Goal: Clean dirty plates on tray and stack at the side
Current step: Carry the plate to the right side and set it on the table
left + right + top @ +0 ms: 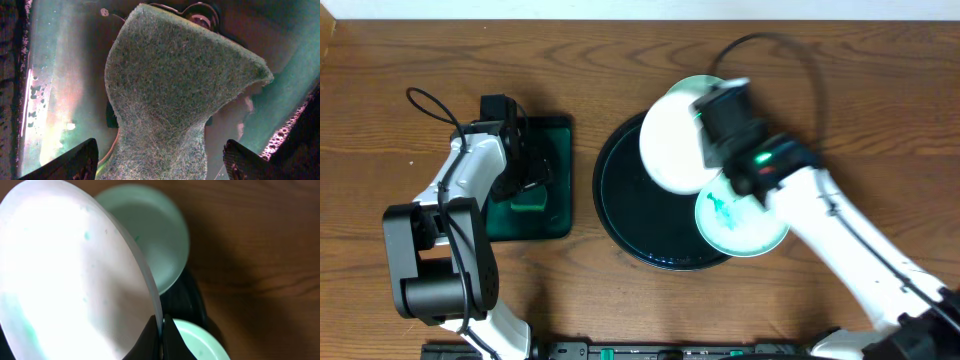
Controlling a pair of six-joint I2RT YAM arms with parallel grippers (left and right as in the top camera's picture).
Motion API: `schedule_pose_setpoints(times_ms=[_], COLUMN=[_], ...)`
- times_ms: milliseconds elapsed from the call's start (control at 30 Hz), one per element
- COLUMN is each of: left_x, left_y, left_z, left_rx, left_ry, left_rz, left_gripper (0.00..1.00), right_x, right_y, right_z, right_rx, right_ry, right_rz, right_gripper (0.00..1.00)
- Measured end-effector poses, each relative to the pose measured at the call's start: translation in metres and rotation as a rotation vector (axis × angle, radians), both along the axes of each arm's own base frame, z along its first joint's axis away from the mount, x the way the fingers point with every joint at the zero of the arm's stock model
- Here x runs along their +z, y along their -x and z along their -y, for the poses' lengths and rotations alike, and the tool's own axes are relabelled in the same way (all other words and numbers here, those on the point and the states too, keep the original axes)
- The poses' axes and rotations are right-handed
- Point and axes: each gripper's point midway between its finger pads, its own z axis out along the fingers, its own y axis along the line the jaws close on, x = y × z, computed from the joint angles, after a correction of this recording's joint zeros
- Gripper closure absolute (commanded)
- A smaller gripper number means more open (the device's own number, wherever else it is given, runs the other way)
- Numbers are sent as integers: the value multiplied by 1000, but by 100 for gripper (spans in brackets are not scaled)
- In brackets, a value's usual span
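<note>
My right gripper (161,328) is shut on the rim of a white plate (75,280) with faint teal specks. That plate (670,145) hangs tilted over the back of the round black tray (620,200). Behind it, a pale-aqua plate (688,84) (150,235) lies at the tray's far edge. A third plate (732,222) (200,342), smeared with teal, rests on the tray's right rim. My left gripper (160,146) stands open around a green sponge (175,90), with a fingertip (82,157) on each side and a gap to the sponge.
The sponge (528,203) sits in a dark green rectangular tray (558,135) left of the black tray. The left arm's base (556,351) stands at the front left, and the right arm (850,240) crosses the table's right side.
</note>
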Motion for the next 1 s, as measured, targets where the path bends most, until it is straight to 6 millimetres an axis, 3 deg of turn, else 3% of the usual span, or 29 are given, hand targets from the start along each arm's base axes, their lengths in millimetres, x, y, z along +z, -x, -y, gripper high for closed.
schedule_pose_setpoints(times_ms=[133,200,400,533,633,800,1000], left_x=[0,0,0,0,0,0,0], left_y=[0,0,0,0,0,0,1], left_z=[0,0,0,0,0,0,0], left_rx=[0,0,0,0,0,0,0], left_ry=[0,0,0,0,0,0,1], left_rz=[0,0,0,0,-1,-1,-6], left_gripper=[20,20,20,20,20,20,20], right_x=[32,41,23,7,-10,-56,-111], right_y=[-21,-26,-11,1,4,5,-1], right_z=[54,97,203,258,279,306,307], right_rx=[-146,-252,-524,-668,-726,-803,-807], right_ry=[-172,-242,-330,-356,-361,-373,-378], right_rz=[37,44,-35,-67,-101,-202,-324], right_gripper=[99,99,99,99,99,99,99])
